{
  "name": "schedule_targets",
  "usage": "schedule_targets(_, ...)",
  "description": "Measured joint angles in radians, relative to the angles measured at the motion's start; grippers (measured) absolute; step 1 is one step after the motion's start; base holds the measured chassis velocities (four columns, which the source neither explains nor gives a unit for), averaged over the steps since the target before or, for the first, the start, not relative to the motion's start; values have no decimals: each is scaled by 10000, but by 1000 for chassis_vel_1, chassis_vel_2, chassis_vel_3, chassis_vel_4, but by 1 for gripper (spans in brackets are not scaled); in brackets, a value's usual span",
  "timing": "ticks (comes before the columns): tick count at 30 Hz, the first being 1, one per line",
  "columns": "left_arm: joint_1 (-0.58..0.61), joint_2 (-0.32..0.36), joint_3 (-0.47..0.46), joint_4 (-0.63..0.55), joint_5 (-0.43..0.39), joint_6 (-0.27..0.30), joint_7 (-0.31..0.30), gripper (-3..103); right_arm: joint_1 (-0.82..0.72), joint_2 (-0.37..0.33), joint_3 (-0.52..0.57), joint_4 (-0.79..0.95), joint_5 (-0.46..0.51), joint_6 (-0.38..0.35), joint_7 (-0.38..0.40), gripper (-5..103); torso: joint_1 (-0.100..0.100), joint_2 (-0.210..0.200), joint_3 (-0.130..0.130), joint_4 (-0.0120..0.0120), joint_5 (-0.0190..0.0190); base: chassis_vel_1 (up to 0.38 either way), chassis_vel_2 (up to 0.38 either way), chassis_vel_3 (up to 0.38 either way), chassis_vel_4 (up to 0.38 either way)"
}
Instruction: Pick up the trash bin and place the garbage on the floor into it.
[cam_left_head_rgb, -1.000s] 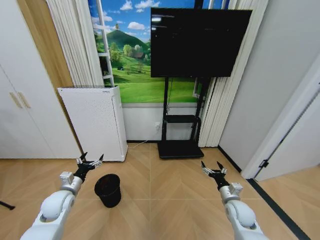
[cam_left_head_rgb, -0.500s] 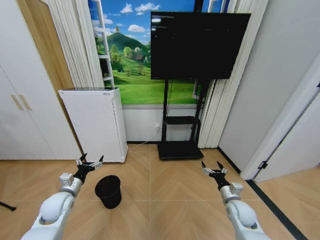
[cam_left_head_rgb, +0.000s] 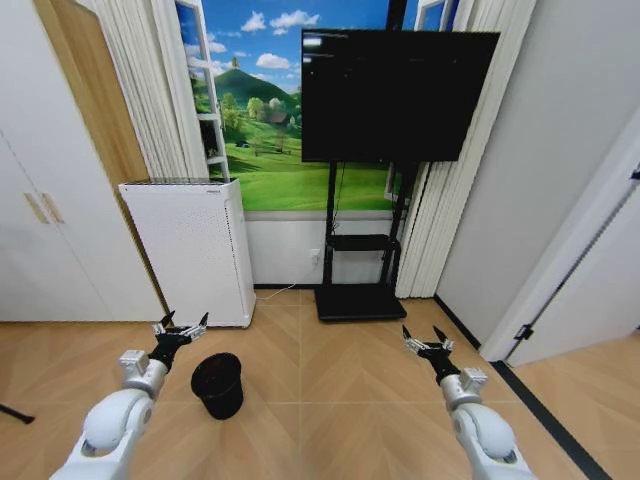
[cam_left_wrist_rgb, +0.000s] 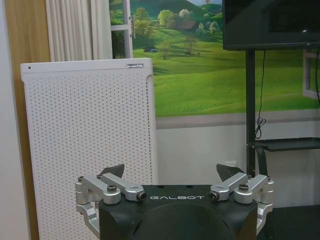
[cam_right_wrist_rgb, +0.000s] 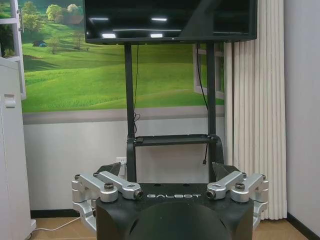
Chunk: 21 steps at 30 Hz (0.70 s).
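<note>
One trash bin (cam_left_head_rgb: 218, 384), black, stood upright on wood floor (cam_left_head_rgb: 330, 400) in front of white perforated appliance (cam_left_head_rgb: 190, 250). Left gripper (cam_left_head_rgb: 178, 328) hovered just beside & above bin's rim, jaws wide, nothing held. Right gripper (cam_left_head_rgb: 424, 341) hung well apart to the right, jaws wide too, near TV stand (cam_left_head_rgb: 360, 295).

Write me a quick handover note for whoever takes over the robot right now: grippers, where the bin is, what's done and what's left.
Left gripper: open, empty, held above the floor just left of the small black round mesh trash bin.
Right gripper: open, empty, held out over the bare wooden floor on the right.
Bin: upright on the floor in front of the tall white perforated appliance, untouched.
Done: nothing yet.
Left: grasp and lift the bin, find the garbage, put it in.
</note>
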Motion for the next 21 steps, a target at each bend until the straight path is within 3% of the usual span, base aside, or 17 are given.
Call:
schedule_targets(10,-178,68,13,91,-6,-34,20,100,-10,39,5,-78,-48,96,7,100,-16,-44,-27,0,0,68,-58,-56,73)
schedule_targets(21,-278,4,102,286,86,-33,106,100,70,48,-59,-485,-106,323,-64,100,-33,-81,-46,2,-2,221,-227,-240,230)
